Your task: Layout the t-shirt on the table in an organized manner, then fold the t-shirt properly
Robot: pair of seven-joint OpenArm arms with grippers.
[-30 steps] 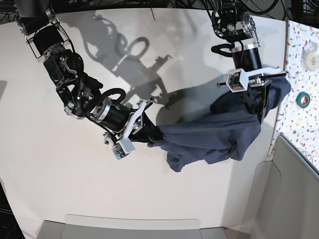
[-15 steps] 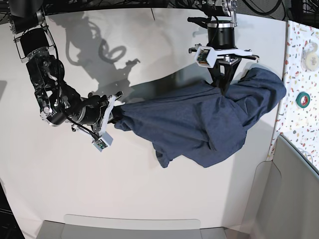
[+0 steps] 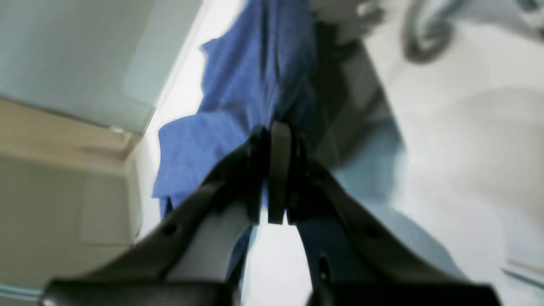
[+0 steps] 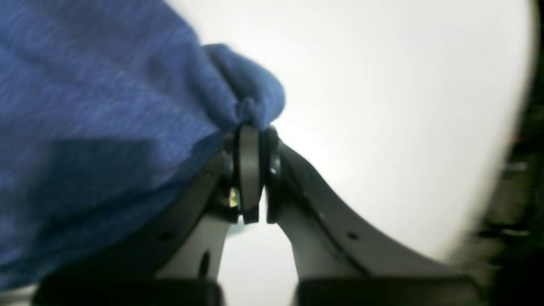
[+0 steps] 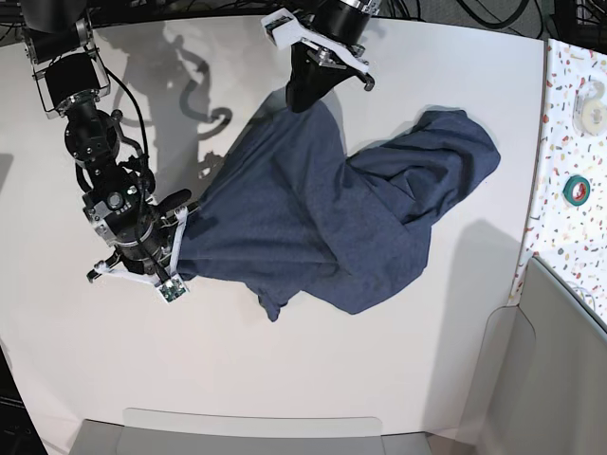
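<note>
The dark navy t-shirt [image 5: 322,218] hangs stretched and creased between my two grippers over the white table [image 5: 285,379]. At the far middle, my left gripper [image 5: 302,95] is shut on one edge of the shirt. My right gripper [image 5: 180,226], at the left, is shut on another edge. The shirt's right part lies bunched on the table. In the left wrist view the black fingertips [image 3: 272,136] pinch blue cloth [image 3: 238,127]. A small fold of the t-shirt [image 4: 106,127] sits clamped in my right gripper [image 4: 250,131], with bare table [image 4: 382,85] behind it.
A narrow speckled surface [image 5: 579,142] runs along the right edge, with a green tape roll [image 5: 576,189] and a white roll [image 5: 592,95] on it. A grey bin wall [image 5: 560,379] stands at the bottom right. A pale panel [image 5: 247,431] lies along the front edge.
My left gripper has swung left and toward the far edge with its shirt edge. My right gripper has pulled left. The shirt is drawn left with them.
</note>
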